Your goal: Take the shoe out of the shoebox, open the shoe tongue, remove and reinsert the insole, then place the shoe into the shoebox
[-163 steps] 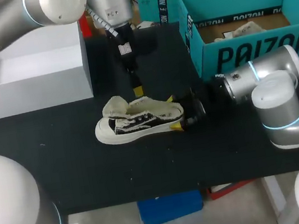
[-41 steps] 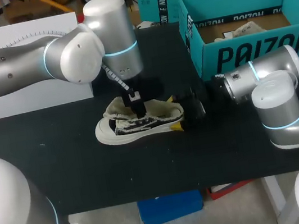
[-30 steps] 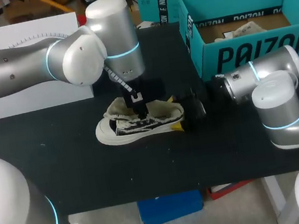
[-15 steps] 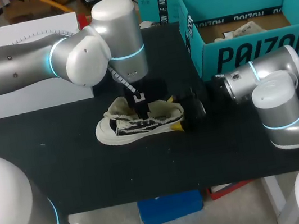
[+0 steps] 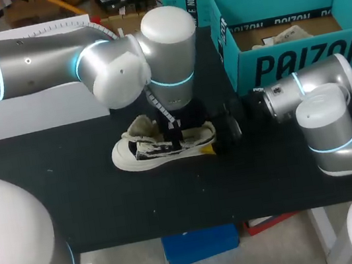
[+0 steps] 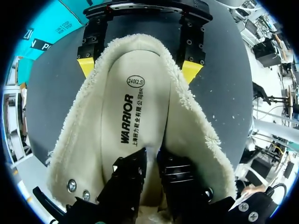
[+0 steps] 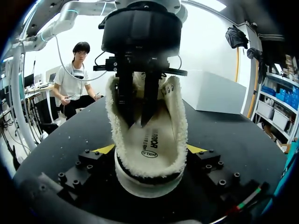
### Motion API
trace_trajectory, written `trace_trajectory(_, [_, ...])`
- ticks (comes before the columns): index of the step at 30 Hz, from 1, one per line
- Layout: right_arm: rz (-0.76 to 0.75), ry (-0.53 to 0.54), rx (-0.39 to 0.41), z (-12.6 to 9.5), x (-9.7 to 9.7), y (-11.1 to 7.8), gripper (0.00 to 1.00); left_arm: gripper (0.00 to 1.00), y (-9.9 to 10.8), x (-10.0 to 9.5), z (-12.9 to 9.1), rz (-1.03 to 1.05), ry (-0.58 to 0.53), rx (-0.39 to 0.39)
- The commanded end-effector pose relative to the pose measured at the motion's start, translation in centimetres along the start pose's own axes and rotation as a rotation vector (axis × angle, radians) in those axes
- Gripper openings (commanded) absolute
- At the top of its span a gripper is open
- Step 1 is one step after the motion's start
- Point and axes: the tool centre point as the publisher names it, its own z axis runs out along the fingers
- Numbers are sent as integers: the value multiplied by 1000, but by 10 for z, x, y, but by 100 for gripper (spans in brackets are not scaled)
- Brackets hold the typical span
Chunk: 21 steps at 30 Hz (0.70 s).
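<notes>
The shoe (image 5: pixel 145 151) lies on its sole on the black table (image 5: pixel 107 203), just left of the frame's centre, toe to the left, well apart from the teal shoebox (image 5: pixel 298 59) at the upper right. My right gripper (image 7: pixel 150 149) clamps the heel, 1 yellow tip against each side of the fleece collar, so the shoe is braced from the right. The fleece tongue (image 5: pixel 139 124) looks folded forward toward the toe, leaving the mouth open.

My left gripper (image 6: pixel 150 168) points down into that mouth. Its 2 fingers (image 7: pixel 122 100) stand narrowly apart, tips at the printed insole (image 6: pixel 135 116) about midway along it. I cannot see a fold of insole pinched between them, so I take it as not yet gripped.

I judge this to be the insole step. To do it well, I should get 1 tip under the insole's edge rather than pressing on its flat face, then close firmly on it. The pull should run up and back toward the heel opening, where the mouth is widest. My right gripper must hold the heel steady, or the whole shoe will lift with the insole.
</notes>
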Motion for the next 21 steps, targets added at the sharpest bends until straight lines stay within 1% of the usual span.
trace_trajectory(1, [2,-1,2,1,-1,-1,0,24,6,1,56,5,-56,-38])
trace_trajectory(6, [2,-1,2,1,-1,-1,0,22,15,-6,71,5,-112,-80])
trace_trajectory(7, [2,-1,2,1,-1,-1,0,23,18,-8,73,2,-121,-83])
trace_trajectory(14, [2,-1,2,1,-1,-1,0,17,28,-19,96,-19,-192,-106])
trace_trajectory(21, [2,-1,2,1,-1,-1,0,13,37,-36,123,-34,-244,-135])
